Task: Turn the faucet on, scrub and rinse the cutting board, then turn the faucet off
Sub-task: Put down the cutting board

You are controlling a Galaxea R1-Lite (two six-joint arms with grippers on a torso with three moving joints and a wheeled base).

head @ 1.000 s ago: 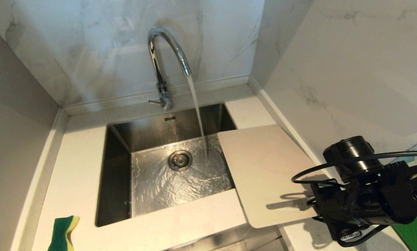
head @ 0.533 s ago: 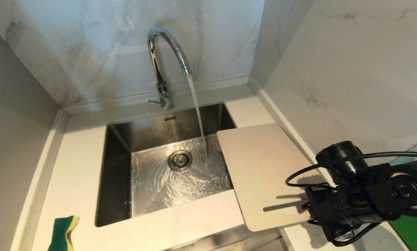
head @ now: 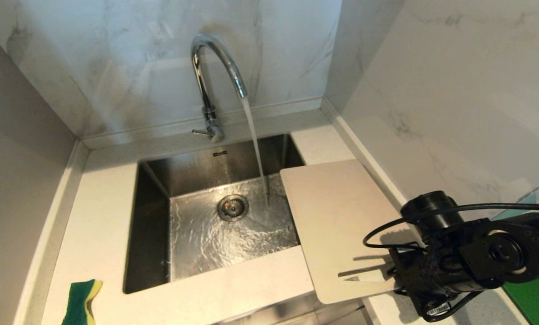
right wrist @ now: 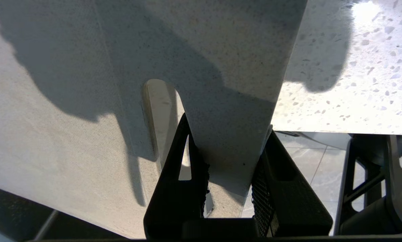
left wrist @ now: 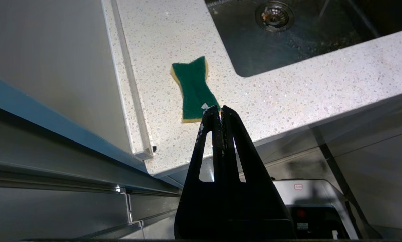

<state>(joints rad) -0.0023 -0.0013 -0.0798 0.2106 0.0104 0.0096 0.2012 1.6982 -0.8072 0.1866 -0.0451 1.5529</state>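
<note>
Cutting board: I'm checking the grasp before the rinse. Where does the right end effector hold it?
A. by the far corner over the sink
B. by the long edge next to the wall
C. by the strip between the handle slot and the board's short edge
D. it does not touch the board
C: in the right wrist view the right end effector has one finger through the slot of the cutting board and the other outside its short edge, clamping that strip.

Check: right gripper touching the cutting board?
Touching. Right wrist view: the right gripper has one jaw through the handle slot and the other at the cutting board edge, clamping the strip between.
</note>
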